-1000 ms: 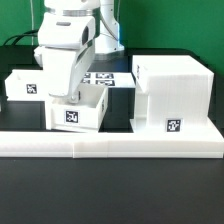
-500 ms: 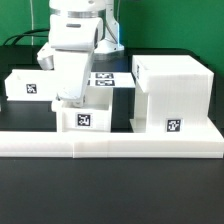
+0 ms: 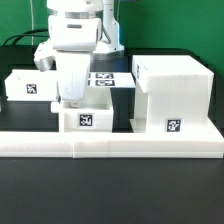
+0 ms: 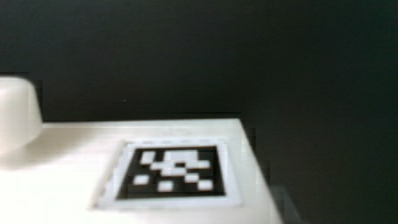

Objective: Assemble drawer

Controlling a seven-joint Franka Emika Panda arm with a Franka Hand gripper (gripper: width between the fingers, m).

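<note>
The drawer's large boxy shell [image 3: 172, 92] stands at the exterior view's right, tag on its front. A small white drawer box [image 3: 92, 120] with a tag sits just left of the shell, behind the rail. My gripper [image 3: 72, 100] reaches down into that box at its left wall and appears shut on the wall; the fingertips are hidden by the hand. A second small box [image 3: 27, 86] stands at the far left. The wrist view shows the held box's tagged face [image 4: 173, 172] and a rounded white knob [image 4: 15, 115]; no fingers show there.
A long low white L-shaped rail [image 3: 110, 146] runs along the front of the parts. The marker board [image 3: 108, 79] lies flat behind the arm. Cables hang at the back left. Dark table [image 4: 249, 60] lies past the box.
The arm has moved toward the exterior view's right with the small box, from tilted and further left to level and close to the shell. In the last half second it barely moved.
</note>
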